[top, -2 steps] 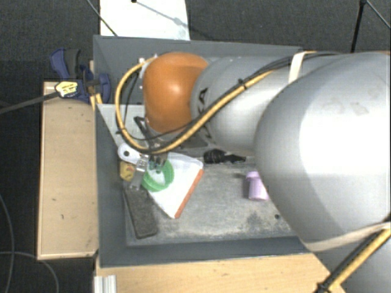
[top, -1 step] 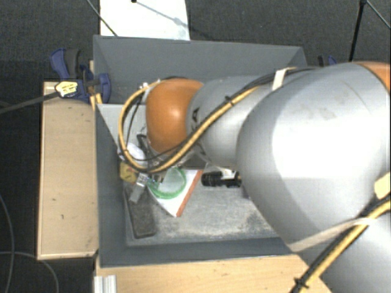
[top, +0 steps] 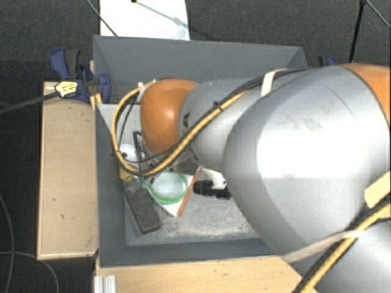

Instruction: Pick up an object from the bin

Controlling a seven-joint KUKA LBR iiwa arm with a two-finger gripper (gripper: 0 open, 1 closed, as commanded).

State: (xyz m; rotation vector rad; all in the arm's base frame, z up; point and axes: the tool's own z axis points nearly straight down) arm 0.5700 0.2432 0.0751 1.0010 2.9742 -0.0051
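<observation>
The grey metal bin (top: 113, 224) shows its left wall and a strip of bare, speckled floor along the front. Against that left wall, partly behind a loop of yellow cable (top: 122, 112), lies a small white thing (top: 127, 152) whose shape is hard to make out. Just below it sits a small yellowish piece (top: 125, 176), too small to name. Next to the right, a dark flat bar (top: 143, 211) lies on the floor, slanting from the upper left towards the front.

Above the bar's upper end, the gripper (top: 142, 166) comes down over the left part of the floor. It shows only as dark parts under the orange cover (top: 162, 115) on the wrist and among the cables. I cannot tell whether it is spread or pressed together, nor whether it grips or touches anything.

Just to its right, and nearest to it along with the bar, lies a clear, green-tinted round tub (top: 168, 187), its upper edge hidden under the wrist. It rests on a flat white card with an orange edge (top: 185, 201), which tilts out from beneath the arm. Right of the card's orange edge, a small black and white piece (top: 211, 188) pokes out, cut off by the arm.

The large grey arm (top: 305, 157) covers the middle and right of the bin, hiding whatever lies there.
</observation>
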